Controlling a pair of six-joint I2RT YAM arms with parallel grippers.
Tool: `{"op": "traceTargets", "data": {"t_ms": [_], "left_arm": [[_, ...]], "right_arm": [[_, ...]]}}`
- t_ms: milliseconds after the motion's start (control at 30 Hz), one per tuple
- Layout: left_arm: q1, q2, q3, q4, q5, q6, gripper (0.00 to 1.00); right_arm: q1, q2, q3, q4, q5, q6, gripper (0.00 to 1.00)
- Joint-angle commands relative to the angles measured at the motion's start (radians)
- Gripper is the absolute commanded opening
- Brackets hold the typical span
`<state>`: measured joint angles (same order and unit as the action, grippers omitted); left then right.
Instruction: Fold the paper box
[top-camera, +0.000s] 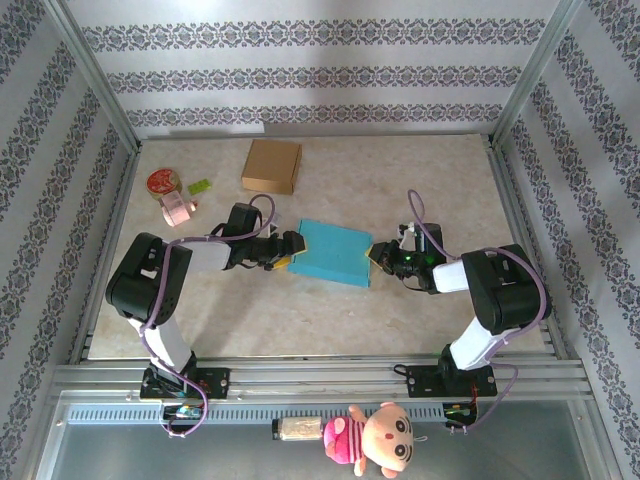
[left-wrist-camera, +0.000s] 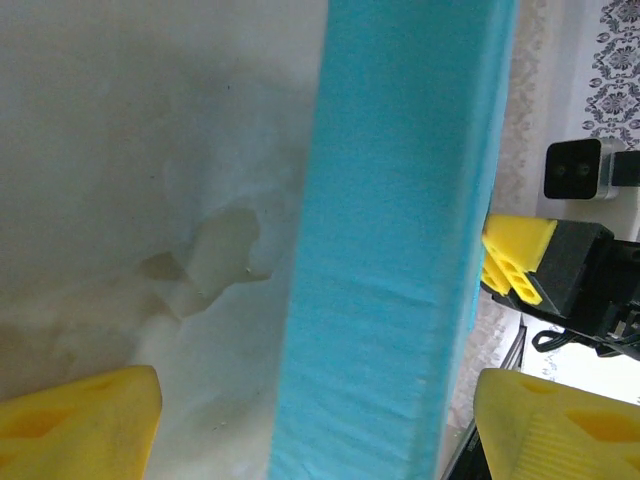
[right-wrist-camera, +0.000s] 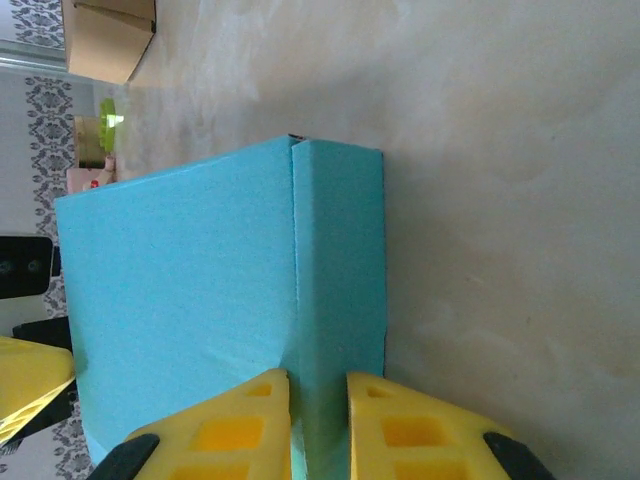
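Paper box (top-camera: 333, 252), light thin blue card lying mid-way across the desk (top-camera: 420, 170), looks apt to crease or slide, so hold its edges: right fingers (right-wrist-camera: 225, 430) pinch one edge narrowly, left fingers (left-wrist-camera: 80, 420) straddle the opposite edge, spread wide.

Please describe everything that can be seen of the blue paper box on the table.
The blue paper box is low and rectangular, of matte light-blue card, with a seam at one corner. It lies near the middle of the beige table. The open left hand straddles its left edge; the right hand pinches its right edge.
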<state>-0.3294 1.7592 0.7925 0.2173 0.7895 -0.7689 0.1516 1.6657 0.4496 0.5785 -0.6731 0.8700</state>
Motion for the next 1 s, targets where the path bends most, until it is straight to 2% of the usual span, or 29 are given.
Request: {"op": "traceTargets", "data": {"t_ms": [0,133,300,633,733,800,867,967], "left_arm": [[-0.014,0.064,-0.027,0.127,0.014,-0.048,0.82],[-0.057,0.118,-0.022,0.265,0.063,-0.130,0.77],[-0.077,0.140,-0.034,0.476,0.038,-0.263,0.65],[-0.077,0.108,-0.004,0.572,0.033,-0.386,0.44],[-0.076,0.075,0.006,0.536,0.030,-0.386,0.38],[-0.073,0.048,0.015,0.479,0.019,-0.375,0.34],[-0.071,0.021,0.029,0.410,0.008,-0.349,0.31],[-0.062,-0.023,0.059,0.288,-0.022,-0.307,0.30]], "right_arm": [[-0.024,0.066,-0.034,-0.168,0.097,0.004,0.18],[-0.024,0.083,-0.021,-0.167,0.082,0.004,0.18],[-0.024,0.070,-0.025,-0.180,0.084,-0.001,0.19],[-0.021,0.020,-0.019,-0.224,0.073,0.002,0.24],[-0.016,-0.088,-0.014,-0.291,0.082,0.009,0.33],[-0.007,-0.215,-0.002,-0.365,0.114,0.011,0.42],[0.017,-0.357,0.037,-0.506,0.202,-0.022,0.53],[0.120,-0.602,0.125,-0.709,0.450,-0.170,0.69]]}}
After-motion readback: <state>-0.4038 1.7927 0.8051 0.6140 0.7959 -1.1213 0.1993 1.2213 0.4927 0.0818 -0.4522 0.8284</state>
